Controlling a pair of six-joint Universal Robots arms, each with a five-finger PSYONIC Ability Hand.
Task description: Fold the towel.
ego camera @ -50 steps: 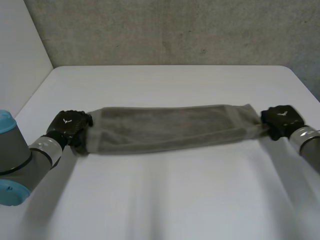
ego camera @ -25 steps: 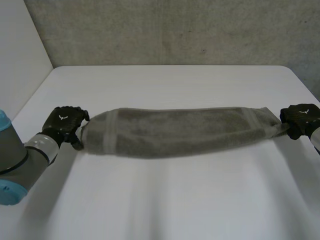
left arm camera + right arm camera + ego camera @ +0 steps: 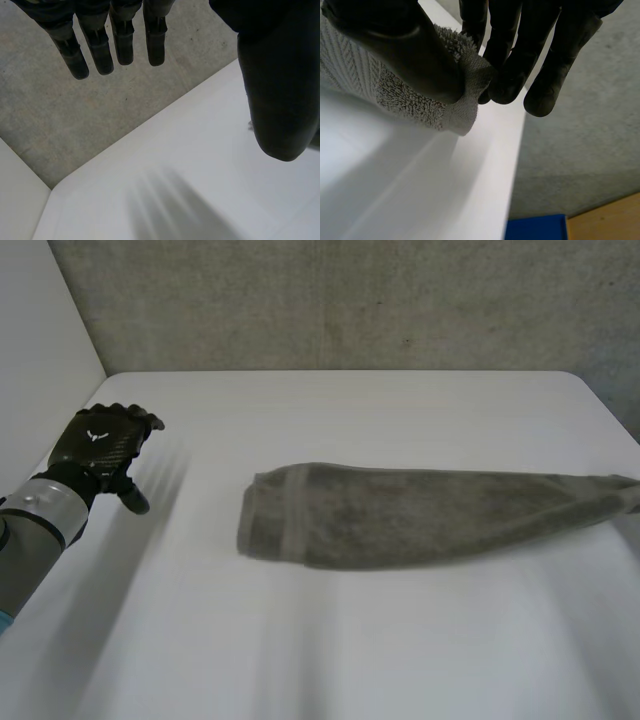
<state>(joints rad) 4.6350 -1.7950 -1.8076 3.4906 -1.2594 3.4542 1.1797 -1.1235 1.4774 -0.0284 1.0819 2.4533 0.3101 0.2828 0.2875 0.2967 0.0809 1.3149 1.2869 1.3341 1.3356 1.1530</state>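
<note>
The left robot hand (image 3: 98, 445) hangs above the left edge of the counter (image 3: 350, 640), its fingers straight and spread from the thumb, holding nothing. Well apart from it, the grey towel (image 3: 420, 515) stretches bunched lengthwise across the counter. It tapers rightward to an end pinched between the thumb and fingers of the right robot hand (image 3: 520, 50). A concrete wall (image 3: 350, 300) stands behind.

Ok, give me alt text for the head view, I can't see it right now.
A grey towel, bunched into a long band, stretches across the white table, narrowing toward the robot's right side. The left hand hovers open near the table's left side, apart from the towel.
</note>
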